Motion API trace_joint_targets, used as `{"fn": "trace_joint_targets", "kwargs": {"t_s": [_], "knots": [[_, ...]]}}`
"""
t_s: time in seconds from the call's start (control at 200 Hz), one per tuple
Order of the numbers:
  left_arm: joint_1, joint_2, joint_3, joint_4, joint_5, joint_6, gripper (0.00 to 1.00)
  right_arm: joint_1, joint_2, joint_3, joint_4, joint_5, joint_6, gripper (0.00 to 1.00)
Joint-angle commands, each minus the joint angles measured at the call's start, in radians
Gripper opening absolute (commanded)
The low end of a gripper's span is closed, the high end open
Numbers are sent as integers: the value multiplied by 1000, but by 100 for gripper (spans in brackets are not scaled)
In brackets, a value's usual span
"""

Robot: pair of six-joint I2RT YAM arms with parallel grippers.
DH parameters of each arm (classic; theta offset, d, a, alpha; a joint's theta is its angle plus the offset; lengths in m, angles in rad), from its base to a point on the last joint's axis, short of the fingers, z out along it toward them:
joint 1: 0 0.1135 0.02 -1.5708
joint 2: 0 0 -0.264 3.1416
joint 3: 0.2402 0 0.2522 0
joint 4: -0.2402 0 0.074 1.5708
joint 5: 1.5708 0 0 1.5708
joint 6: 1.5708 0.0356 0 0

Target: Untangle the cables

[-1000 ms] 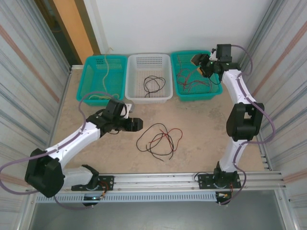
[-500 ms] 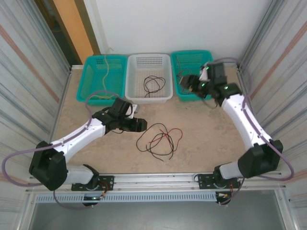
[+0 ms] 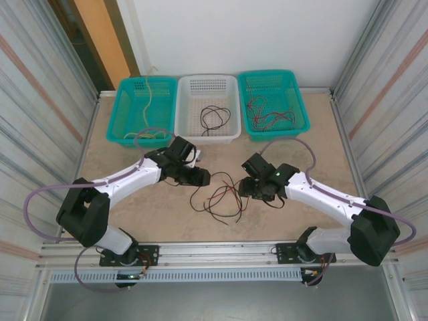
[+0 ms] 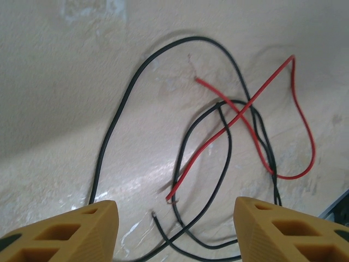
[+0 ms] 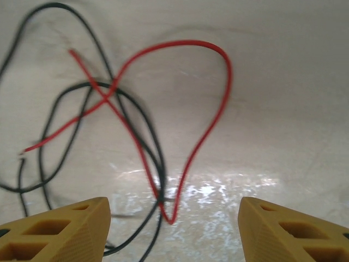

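The cables (image 3: 221, 195) lie in a loose red-and-black tangle mid-tabletop (image 3: 160, 221). Bare surface surrounds them, with three baskets (image 3: 207, 138) side by side at the far edge. The tangle stretches roughly left-right between the left tool (image 3: 200, 178) and right tool (image 3: 246, 187), both open and empty.

Your right gripper (image 3: 241, 189) has swung down from far behind and to the right of the cables (image 3: 221, 198) and now sits just beside their right edge, its arm drawn back and bent instead of reaching out to the far basket. Your left gripper (image 3: 204, 178) has crept in from the cables' left, where it stood a little apart, and now reaches their upper left loop.
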Motion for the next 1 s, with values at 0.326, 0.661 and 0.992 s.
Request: {"fn": "trace_joint_targets", "kwargs": {"t_s": [0.326,0.661,0.992], "knots": [[8,-90,-64,-39,-43,4,61,-16,154,29,44,31,91,52],[13,-86,-55,-25,-22,-6,60,-7,147,34,35,63,99,22],[12,-115,-64,35,2,-22,60,1,181,-27,141,-17,140,43]]}}
